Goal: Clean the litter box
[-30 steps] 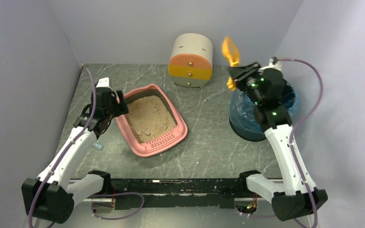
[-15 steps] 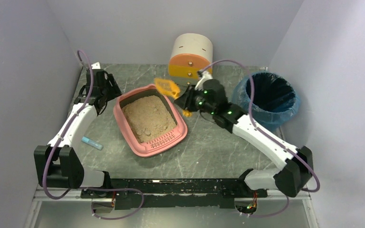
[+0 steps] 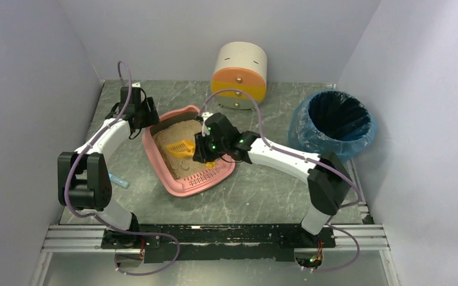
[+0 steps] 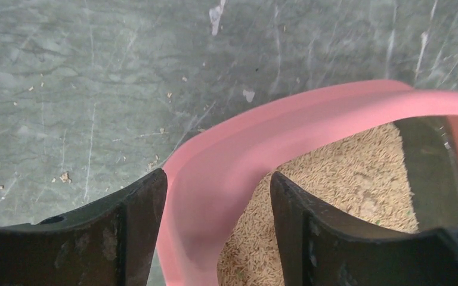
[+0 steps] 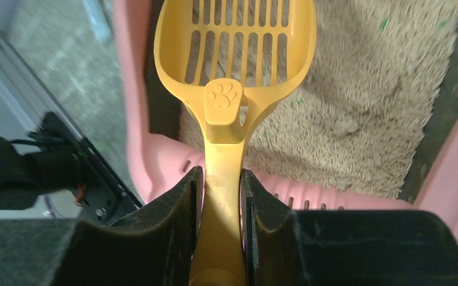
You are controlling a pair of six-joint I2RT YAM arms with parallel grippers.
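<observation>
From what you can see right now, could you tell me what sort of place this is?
Likely a robot test booth, not a home: plain lilac walls enclose a marble-patterned table holding a litter box, drawer unit and lined bin.

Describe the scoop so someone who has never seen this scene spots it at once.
Find the pink litter box in the middle of the grey table. Over its sand, the right gripper clamps the handle of the scoop. It is the only yellow-orange tool there, with a slotted bowl and a paw print on its neck.
</observation>
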